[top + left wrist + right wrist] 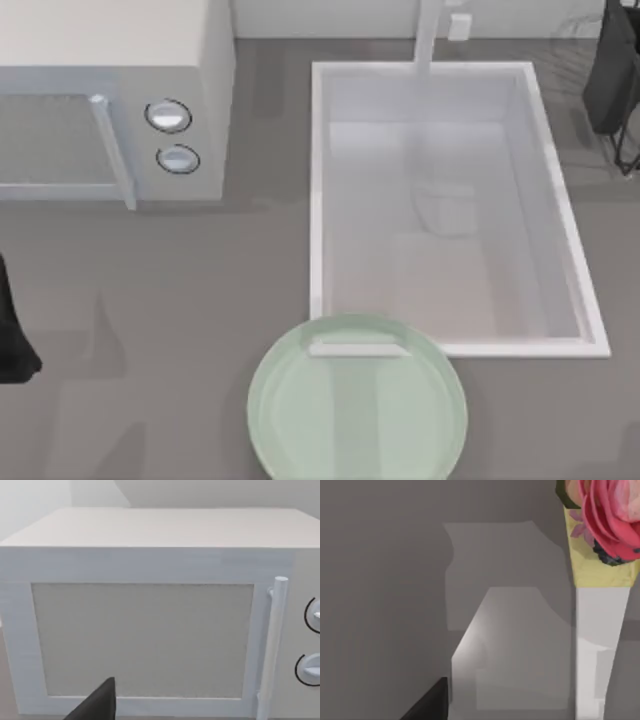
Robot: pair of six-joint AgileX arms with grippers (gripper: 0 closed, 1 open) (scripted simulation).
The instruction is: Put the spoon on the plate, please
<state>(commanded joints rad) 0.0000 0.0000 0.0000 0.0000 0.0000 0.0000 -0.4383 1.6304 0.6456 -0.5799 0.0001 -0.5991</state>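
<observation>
While both arms sit parked at the table's edges, the spoon (358,349) does not yet lie on the plate (300,420); the placing is not done. I cannot tell either jaws' state; the placing calls for a further move.

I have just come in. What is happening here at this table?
Little action is visible. The left arm sits at the table's left edge, facing the microwave. The right arm is out of the top view. Its wrist view shows a white and yellow object with pink flowers; whether it is gripped cannot be told. The plate lies in front of the sink, overlapping its near rim.
</observation>
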